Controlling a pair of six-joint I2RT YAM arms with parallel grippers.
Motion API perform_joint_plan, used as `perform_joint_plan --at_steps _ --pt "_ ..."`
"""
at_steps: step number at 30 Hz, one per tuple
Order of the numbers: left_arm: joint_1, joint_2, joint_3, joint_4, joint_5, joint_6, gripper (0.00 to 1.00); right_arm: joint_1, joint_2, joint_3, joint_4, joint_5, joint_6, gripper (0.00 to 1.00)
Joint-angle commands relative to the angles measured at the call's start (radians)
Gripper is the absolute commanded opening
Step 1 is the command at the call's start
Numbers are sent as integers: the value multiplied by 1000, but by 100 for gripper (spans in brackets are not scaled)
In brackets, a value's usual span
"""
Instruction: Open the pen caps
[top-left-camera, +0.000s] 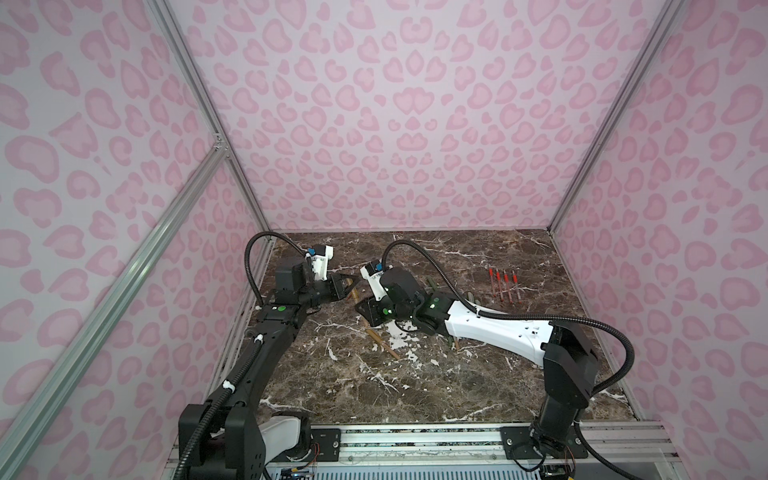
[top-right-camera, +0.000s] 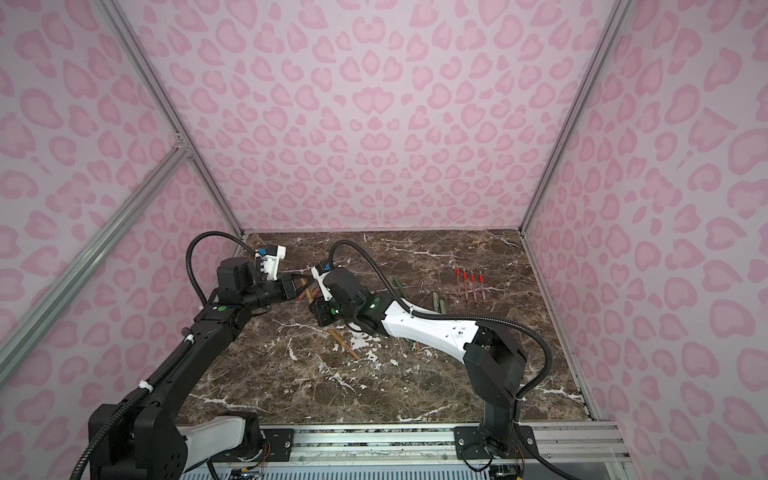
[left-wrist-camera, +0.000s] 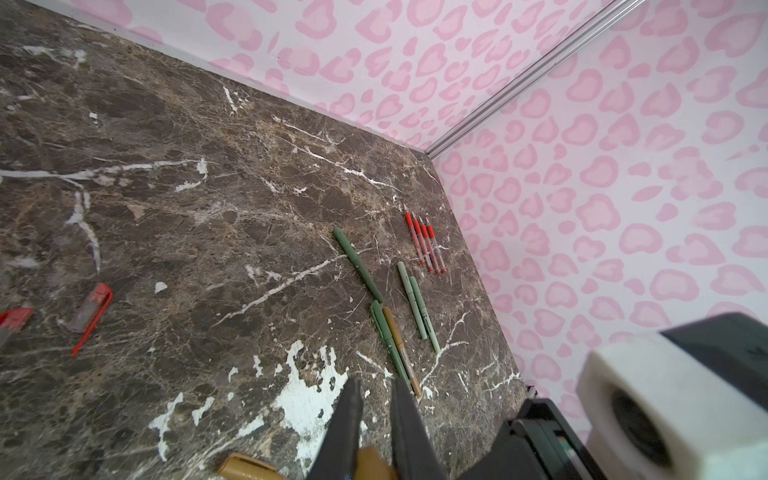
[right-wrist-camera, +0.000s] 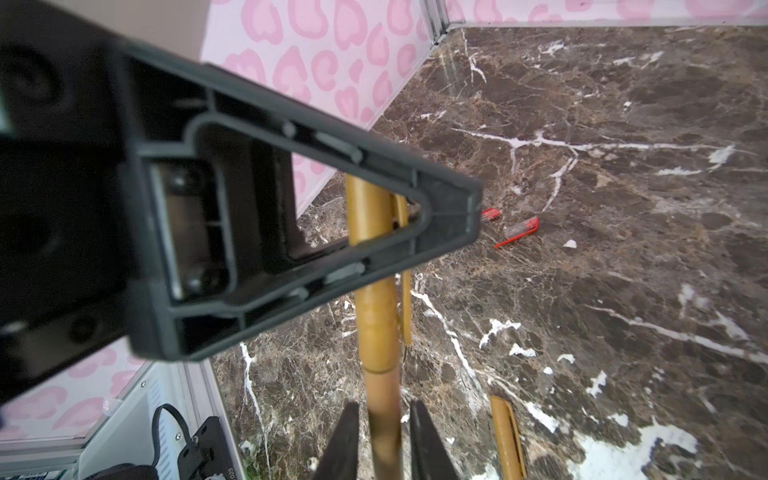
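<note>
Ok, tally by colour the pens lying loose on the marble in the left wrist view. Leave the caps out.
Red pens: 4
Green pens, all shades: 4
Tan pens: 2
Total: 10

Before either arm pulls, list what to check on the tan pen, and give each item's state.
1. Left gripper shut on the tan cap: ok.
2. Right gripper clamped on the pen body: not ok; its jaws stand slightly off the body.
3. Cap and body in line between the two grippers: ok.
4. Cap off the body: not ok; the two are joined.
5. Body clear of the table: ok.
6. Loose tan pen out of the way: ok; it lies on the table, apart from the held one.
</note>
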Motion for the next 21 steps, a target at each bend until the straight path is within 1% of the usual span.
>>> perform_joint_plan --at_steps 1,3,5,9,12,16,21 --pt "2 -5 18 -1 1 0 4 1 23 17 0 -16 -5 27" --pt "3 -6 6 26 9 -16 4 1 27 12 20 -23 -9 26" --pt "3 -4 -3 45 13 -16 4 -1 39 17 16 -23 -16 18" --pt "14 -14 23 -5 -8 6 4 1 44 18 -12 -30 -22 0" --pt "23 -20 14 16 -13 9 4 2 29 -42 26 -30 -24 0" --pt "62 -22 46 -25 -21 4 4 7 22 -94 4 -32 -22 0" --pt "90 -8 70 -22 -22 21 4 18 -15 -230 43 -21 -21 0"
